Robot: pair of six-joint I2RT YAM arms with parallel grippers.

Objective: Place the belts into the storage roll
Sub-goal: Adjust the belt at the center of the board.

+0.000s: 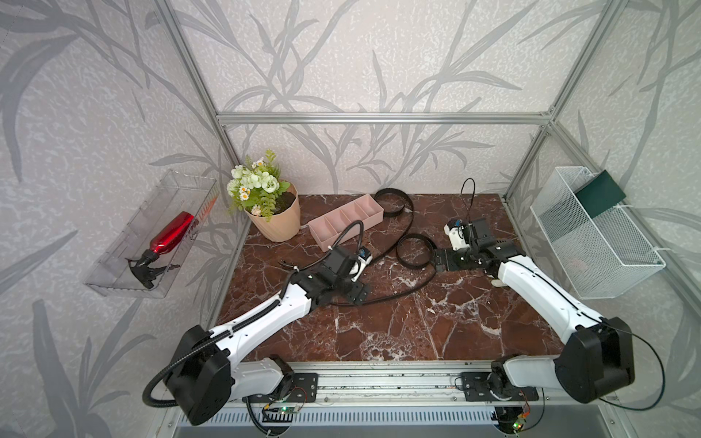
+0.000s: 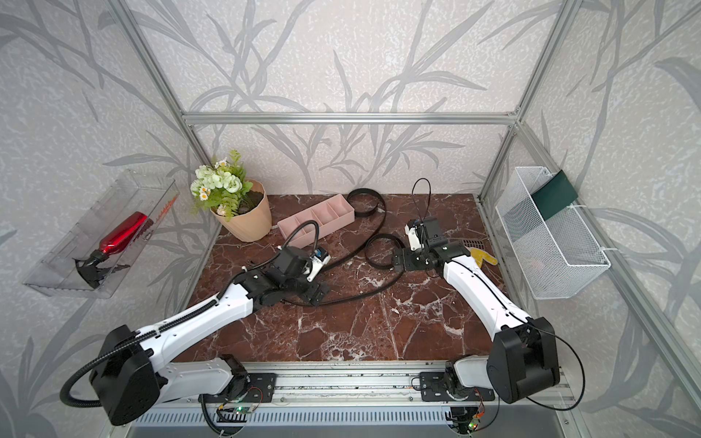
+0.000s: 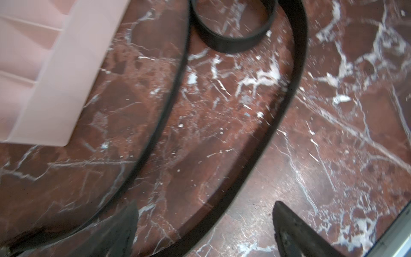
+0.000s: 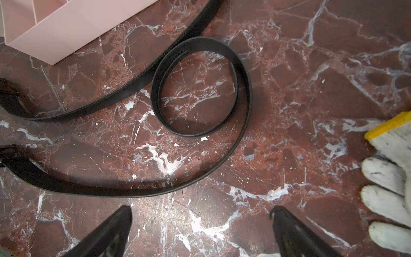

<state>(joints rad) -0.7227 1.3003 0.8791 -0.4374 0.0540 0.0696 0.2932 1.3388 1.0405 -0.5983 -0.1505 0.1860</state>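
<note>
Two black belts lay loose across the marble table (image 1: 398,322), neither yet in the pink tray (image 1: 347,221), whose four compartments stood empty beside the flowerpot (image 1: 278,223). One belt (image 1: 394,203) curled behind the tray's far end and trailed forward past its corner; the other belt (image 4: 201,86) ended in a small coil at mid-table, its tail sweeping toward your left arm. Your left gripper (image 3: 203,224) hung low with its jaws wide, one strap passing between the fingers (image 3: 289,227) but not pinched. Your right gripper (image 4: 200,222) sat just beside the coil, jaws equally wide and empty, a work glove (image 4: 391,178) lying near it. To do this step well, you probably wanted the left fingers squarely astride the strap before closing, gripping near the end so the rest could be rolled tight. The right gripper could have steadied the coil meanwhile. A slack belt would likely have sprung open, so a compact roll mattered before lifting toward a compartment.
</note>
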